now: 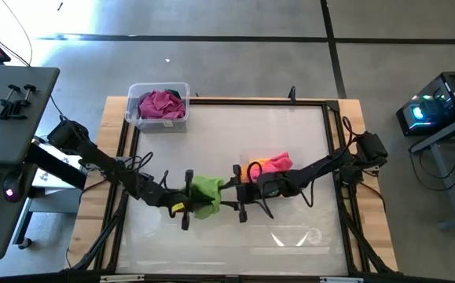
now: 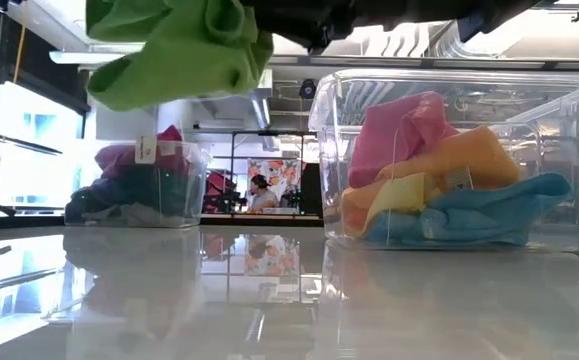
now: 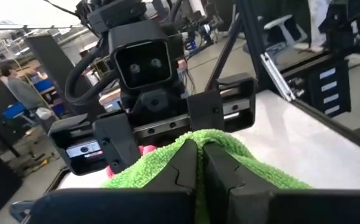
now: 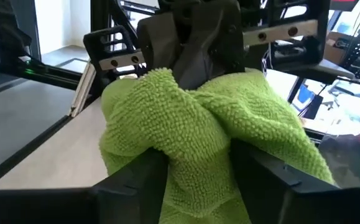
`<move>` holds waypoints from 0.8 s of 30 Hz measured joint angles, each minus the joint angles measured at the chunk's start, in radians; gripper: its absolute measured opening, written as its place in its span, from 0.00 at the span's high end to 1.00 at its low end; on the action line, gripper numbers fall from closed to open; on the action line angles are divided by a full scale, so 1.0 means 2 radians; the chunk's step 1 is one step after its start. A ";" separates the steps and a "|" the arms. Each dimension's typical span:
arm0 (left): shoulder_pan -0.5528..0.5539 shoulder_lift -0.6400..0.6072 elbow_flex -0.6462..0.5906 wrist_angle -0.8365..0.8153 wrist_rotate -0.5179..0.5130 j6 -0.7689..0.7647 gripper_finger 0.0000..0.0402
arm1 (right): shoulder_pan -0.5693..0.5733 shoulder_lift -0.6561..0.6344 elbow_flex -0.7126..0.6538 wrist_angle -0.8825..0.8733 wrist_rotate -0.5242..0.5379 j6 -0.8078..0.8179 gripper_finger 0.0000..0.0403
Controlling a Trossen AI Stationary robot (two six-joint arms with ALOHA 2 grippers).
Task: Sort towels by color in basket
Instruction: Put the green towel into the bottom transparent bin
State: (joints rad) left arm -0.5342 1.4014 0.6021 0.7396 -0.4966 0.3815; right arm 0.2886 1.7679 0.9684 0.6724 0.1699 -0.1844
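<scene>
The lime green towel is held above the desk between both arms, pinched by the closed left claw and with the right claw closing on it, with the left arm nearer the far bin.
</scene>
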 joint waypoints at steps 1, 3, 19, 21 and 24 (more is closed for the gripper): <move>0.001 0.000 0.000 0.003 0.004 -0.002 1.00 | 0.001 0.000 0.000 0.002 0.002 0.000 0.59; 0.002 0.000 0.000 0.006 0.010 -0.002 0.99 | 0.002 0.000 0.000 0.004 0.002 -0.001 0.65; -0.053 -0.039 0.000 -0.090 -0.193 0.042 0.62 | 0.056 -0.143 0.000 -0.228 0.226 0.076 0.94; -0.072 -0.046 0.000 -0.114 -0.267 0.042 0.61 | 0.071 -0.191 0.000 -0.302 0.250 0.122 0.96; -0.093 -0.049 0.000 -0.133 -0.339 0.035 0.61 | 0.085 -0.269 0.000 -0.421 0.256 0.214 0.98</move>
State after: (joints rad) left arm -0.7195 1.3029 0.6022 0.4737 -1.1741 0.4523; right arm 0.4576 1.2304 0.9690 -0.1702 0.6823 0.2438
